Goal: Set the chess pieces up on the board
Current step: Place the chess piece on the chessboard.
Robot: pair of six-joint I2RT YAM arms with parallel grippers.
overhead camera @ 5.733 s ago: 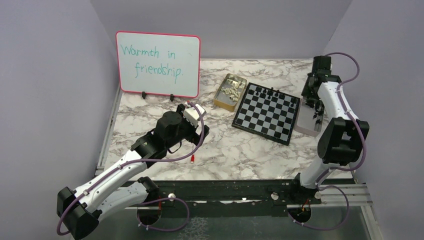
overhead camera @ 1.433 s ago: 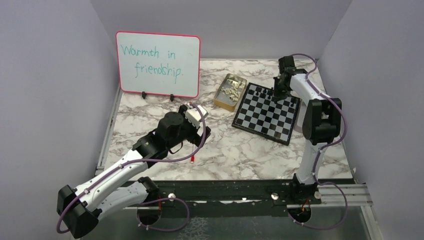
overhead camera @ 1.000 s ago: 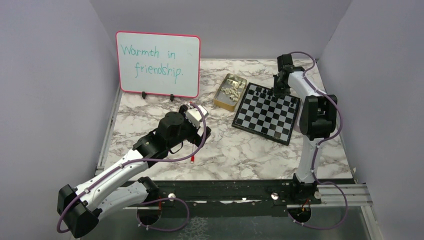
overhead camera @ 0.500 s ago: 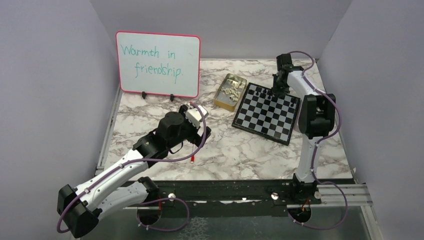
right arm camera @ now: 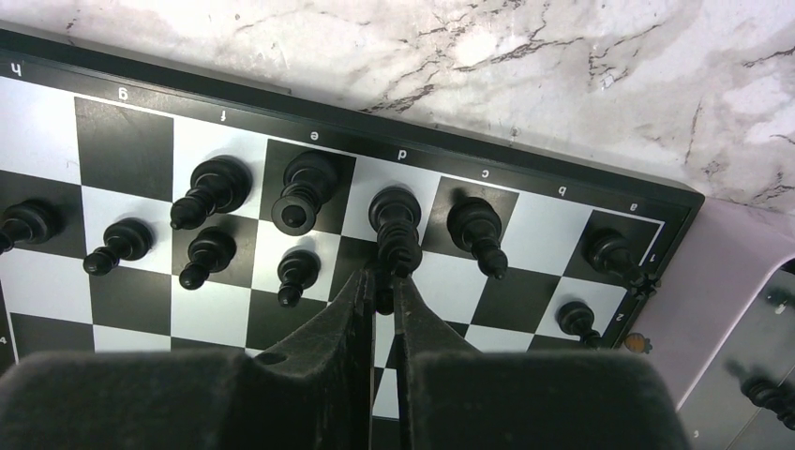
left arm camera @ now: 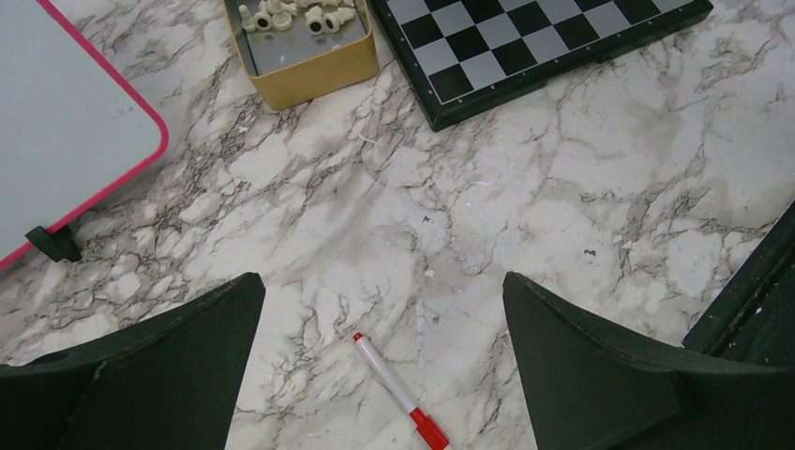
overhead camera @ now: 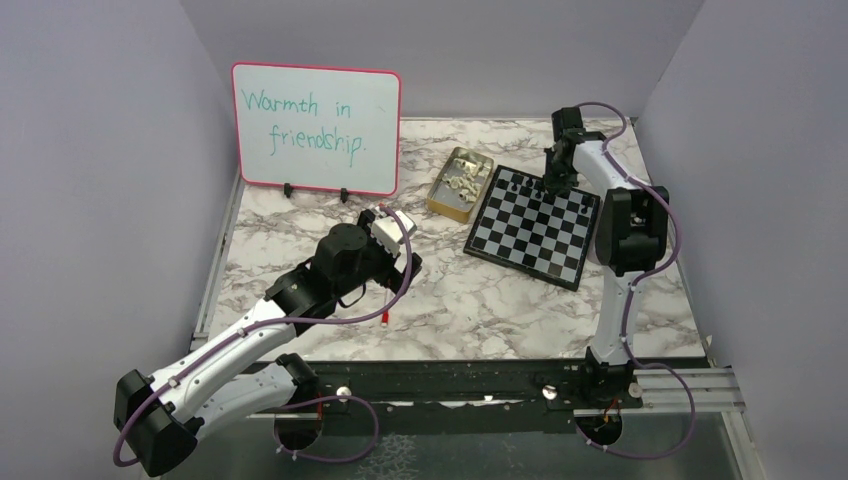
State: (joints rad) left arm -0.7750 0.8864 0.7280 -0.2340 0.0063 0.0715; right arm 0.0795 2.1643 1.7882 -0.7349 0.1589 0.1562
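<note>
The board [overhead camera: 535,225] lies right of centre on the marble table, its corner also in the left wrist view [left arm camera: 525,47]. Black chess pieces stand in two rows along its far edge [right arm camera: 122,141], a tall one [right arm camera: 394,211] on the d file. My right gripper [overhead camera: 553,182] hangs over that edge; its jaws [right arm camera: 382,281] stand a slit apart around a small black pawn [right arm camera: 382,298] on the second row. Cream chess pieces [overhead camera: 460,178] lie in a tin [left arm camera: 309,70]. My left gripper [left arm camera: 382,281] is wide open over bare marble, holding nothing [overhead camera: 398,250].
A pink-framed whiteboard [overhead camera: 315,128] stands at the back left. A red-capped marker [left arm camera: 394,375] lies on the marble under the left gripper. A pale grey tray [right arm camera: 741,319] beside the board's right edge holds a black piece [right arm camera: 755,389].
My right arm carried a black pawn from the tray to the board's far rows and lowered it there. Over the last second it barely shifted. The left arm stayed still.
</note>
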